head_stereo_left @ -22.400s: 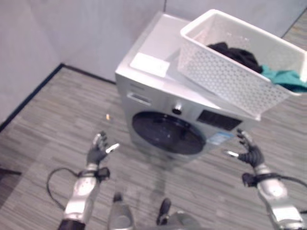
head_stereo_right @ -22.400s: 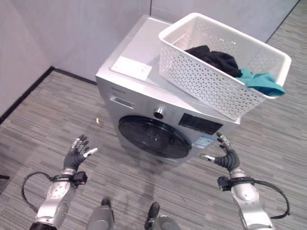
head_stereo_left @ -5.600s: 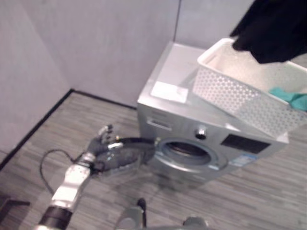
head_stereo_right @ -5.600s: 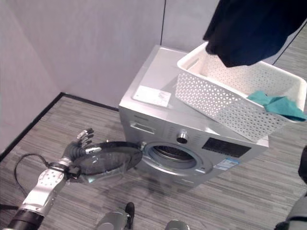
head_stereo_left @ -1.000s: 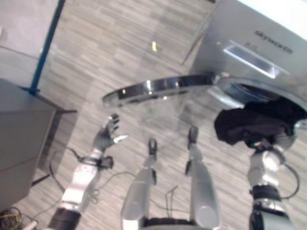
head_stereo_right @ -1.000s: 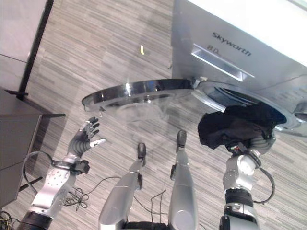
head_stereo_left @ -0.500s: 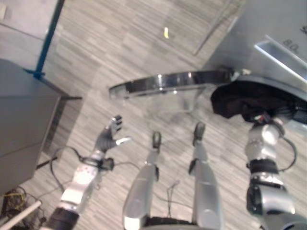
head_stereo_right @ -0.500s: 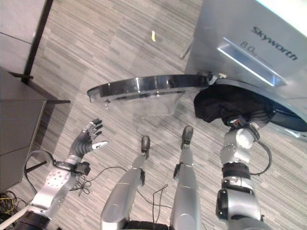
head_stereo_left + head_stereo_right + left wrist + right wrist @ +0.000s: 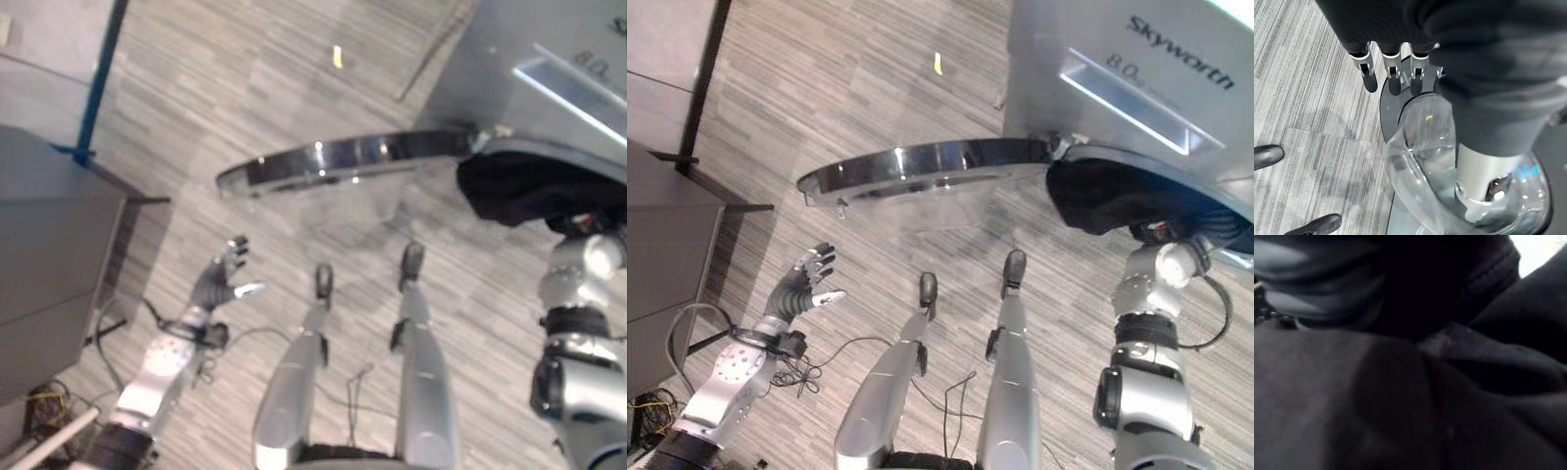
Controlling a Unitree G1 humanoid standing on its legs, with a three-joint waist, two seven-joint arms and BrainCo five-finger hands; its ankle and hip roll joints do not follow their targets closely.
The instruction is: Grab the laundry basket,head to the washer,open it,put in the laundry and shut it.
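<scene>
Left hand [image 9: 805, 286] hangs low over the floor [image 9: 823, 88] with its fingers spread and relaxed, nothing in it, well below the edge of the door [image 9: 921, 168]. In the left wrist view the fingertips [image 9: 1370, 83] point toward the door's clear glass bowl but aren't touching it. The right hand is buried in the black garment [image 9: 1117, 196], so I can't tell whether the fingers are curled or straight; the arm just goes up into the cloth and disappears. The right wrist view shows dark folds of that fabric [image 9: 1459, 382] right up against the lens. The garment sits bunched at the mouth of the washer [image 9: 1097, 59], right beside the door hinge, partly over the lower rim of the opening, and how far in it goes I can't make out. The door is swung fully open and sticks out from the washer's silver front toward the robot's left. Further out there's a small yellow scrap [image 9: 938, 64] on the grey plank floor and a grey cabinet [image 9: 49, 255] off on the left.
</scene>
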